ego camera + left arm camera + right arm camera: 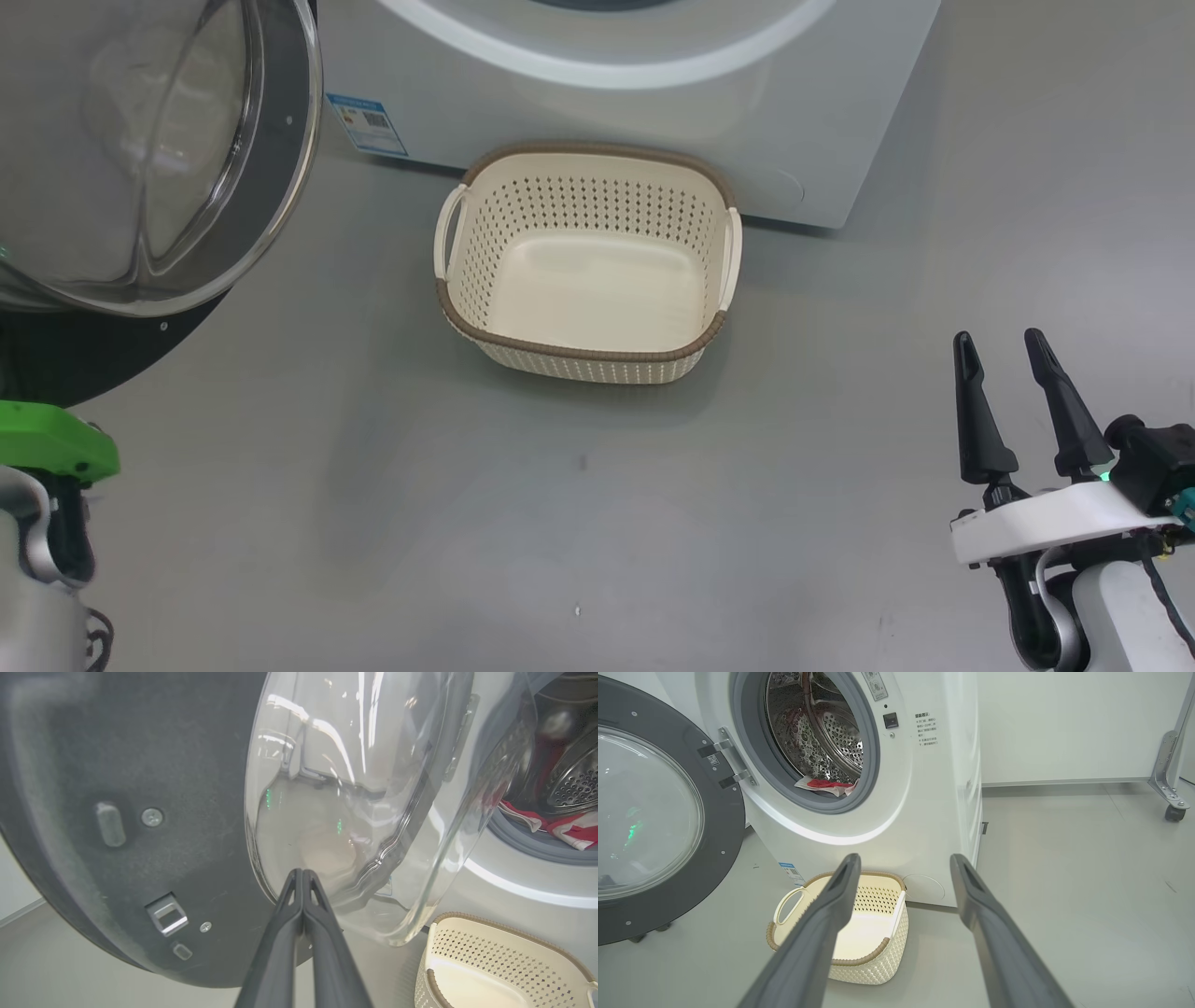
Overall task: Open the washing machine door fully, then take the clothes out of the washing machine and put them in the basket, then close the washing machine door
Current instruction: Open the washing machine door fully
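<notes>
Pressed together with no gap, the two fingers of the left gripper (302,875) form one thin point and hold nothing. I think they are shut like this so that the arm can push with them as with a stick, not grasp. Their tips are at the lower edge of the bulging glass bowl (355,788) of the washing machine door (117,868), on its inner side, but I cannot tell whether they touch the glass or stand just before it. The door hangs on its hinge (733,760) at the robot's left of the washing machine (924,793) and is swung far out, so the round opening is free. Whether it is fully open is hard to judge, and a last push may be needed. On the other side, the right gripper (904,858) has its fingers spread wide with nothing between them, low and well apart from the machine, probably ready to reach in. The clothes (826,784) lie inside the steel drum (822,732), red with white, at the bottom of the opening. Below them on the floor (373,523) stands the basket (579,353) with nothing in it, just before the front of the machine, so that a garment has only a short way down.
</notes>
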`<state>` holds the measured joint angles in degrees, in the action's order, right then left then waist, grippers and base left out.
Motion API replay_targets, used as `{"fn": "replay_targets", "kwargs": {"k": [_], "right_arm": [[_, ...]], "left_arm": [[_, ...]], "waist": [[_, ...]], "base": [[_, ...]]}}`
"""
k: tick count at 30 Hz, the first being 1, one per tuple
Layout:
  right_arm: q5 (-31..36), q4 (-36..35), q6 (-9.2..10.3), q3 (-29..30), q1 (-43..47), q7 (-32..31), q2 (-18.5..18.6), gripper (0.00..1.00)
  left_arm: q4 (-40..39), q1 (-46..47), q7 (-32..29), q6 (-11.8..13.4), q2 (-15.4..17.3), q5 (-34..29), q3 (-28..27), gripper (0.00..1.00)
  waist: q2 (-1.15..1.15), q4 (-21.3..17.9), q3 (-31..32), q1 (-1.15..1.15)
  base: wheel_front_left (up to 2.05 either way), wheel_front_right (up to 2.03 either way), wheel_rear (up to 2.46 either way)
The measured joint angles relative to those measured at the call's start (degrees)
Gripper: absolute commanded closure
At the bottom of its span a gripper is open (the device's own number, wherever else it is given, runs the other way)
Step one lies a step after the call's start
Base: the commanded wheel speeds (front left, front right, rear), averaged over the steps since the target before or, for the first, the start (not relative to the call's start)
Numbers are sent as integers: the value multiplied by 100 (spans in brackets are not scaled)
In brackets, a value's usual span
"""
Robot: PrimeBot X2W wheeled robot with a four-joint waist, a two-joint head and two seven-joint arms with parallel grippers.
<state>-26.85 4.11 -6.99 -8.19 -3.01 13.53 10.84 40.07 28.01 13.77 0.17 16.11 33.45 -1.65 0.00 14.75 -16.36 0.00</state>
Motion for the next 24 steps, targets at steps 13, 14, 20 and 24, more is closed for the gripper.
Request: {"fn": "replay_targets", "kwargs": {"k": [13, 14, 20, 24], "right_arm": [[-151, 188, 0, 15, 132, 45, -213, 0], [-157, 214, 0, 26, 161, 48, -222, 0], [-170, 240, 0, 44, 261, 51, -235, 0], [-130, 226, 0, 37, 268, 60, -234, 0]], "left_arm": [[-259, -504, 48, -303, -309, -278, 452, 100], [-308, -525, 48, -308, -366, -277, 469, 100], [-608, -731, 49, -413, -582, -281, 641, 100], [-844, -876, 49, -460, -668, -286, 736, 100]], "waist": [[0, -308, 700, 0], [0, -343, 751, 0], [0, -572, 1019, 0], [0, -736, 1148, 0]], "base": [[0, 0, 0], [0, 0, 0], [0, 0, 0], [0, 0, 0]]}}
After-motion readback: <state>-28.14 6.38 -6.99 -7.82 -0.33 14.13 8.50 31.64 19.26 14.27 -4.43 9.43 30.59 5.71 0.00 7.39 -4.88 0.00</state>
